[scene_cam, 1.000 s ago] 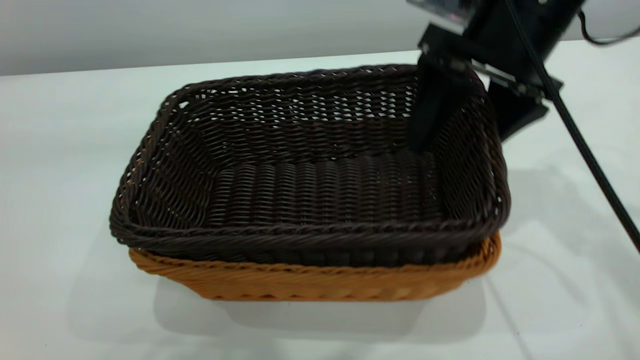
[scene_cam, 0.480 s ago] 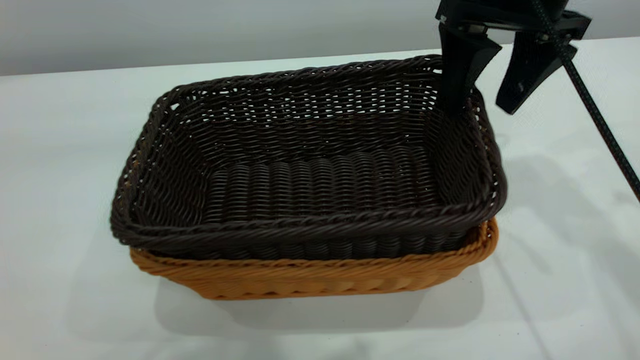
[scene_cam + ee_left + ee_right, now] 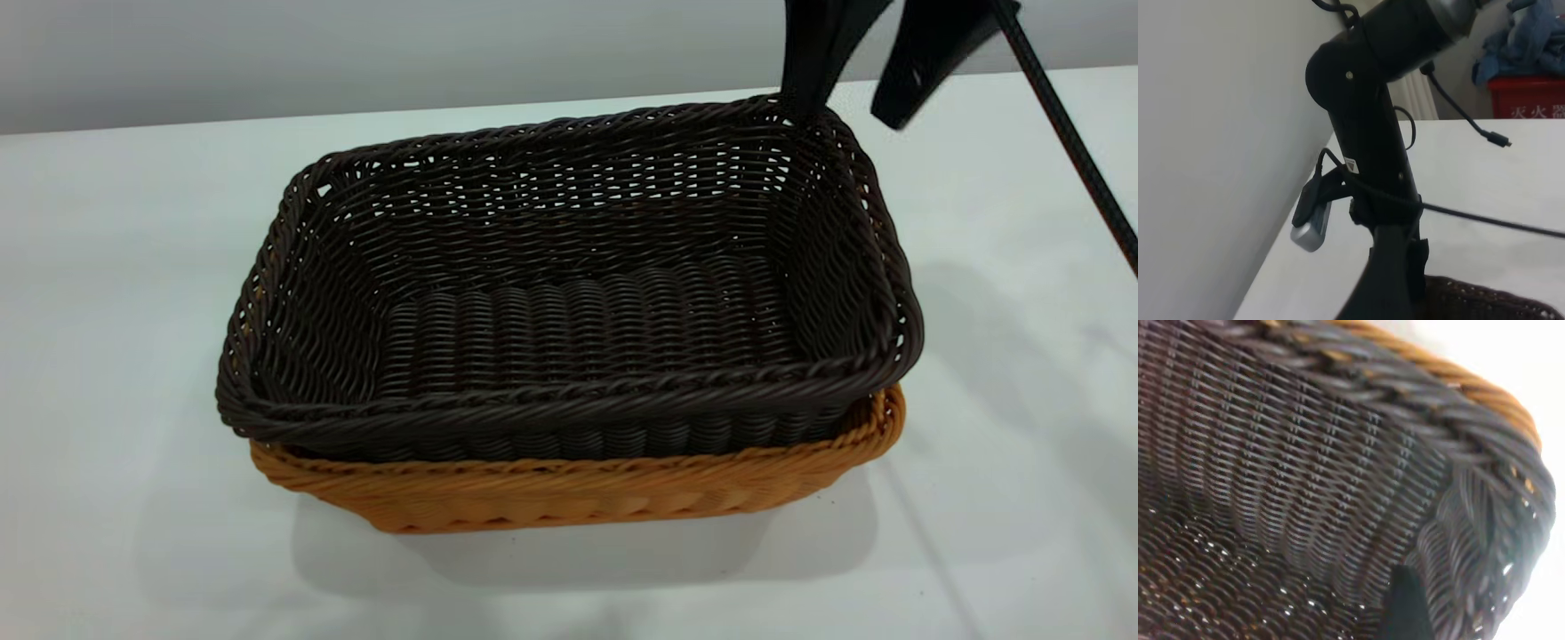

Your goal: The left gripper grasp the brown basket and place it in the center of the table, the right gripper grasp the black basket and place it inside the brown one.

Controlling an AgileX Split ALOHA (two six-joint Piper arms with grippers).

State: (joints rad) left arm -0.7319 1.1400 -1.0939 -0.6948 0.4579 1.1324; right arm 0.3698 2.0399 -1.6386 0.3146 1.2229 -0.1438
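The black basket (image 3: 569,293) is seen nested inside the brown basket (image 3: 578,493), whose orange rim shows below the dark one along the near side; both are carried by the white surface (image 3: 107,267). The right gripper (image 3: 858,67) is held above the far right corner of the black basket with its jaws spread, one finger at the rim and the other outside it, nothing pinched. The left gripper is not visible in any view, so the state of its jaws cannot be told.
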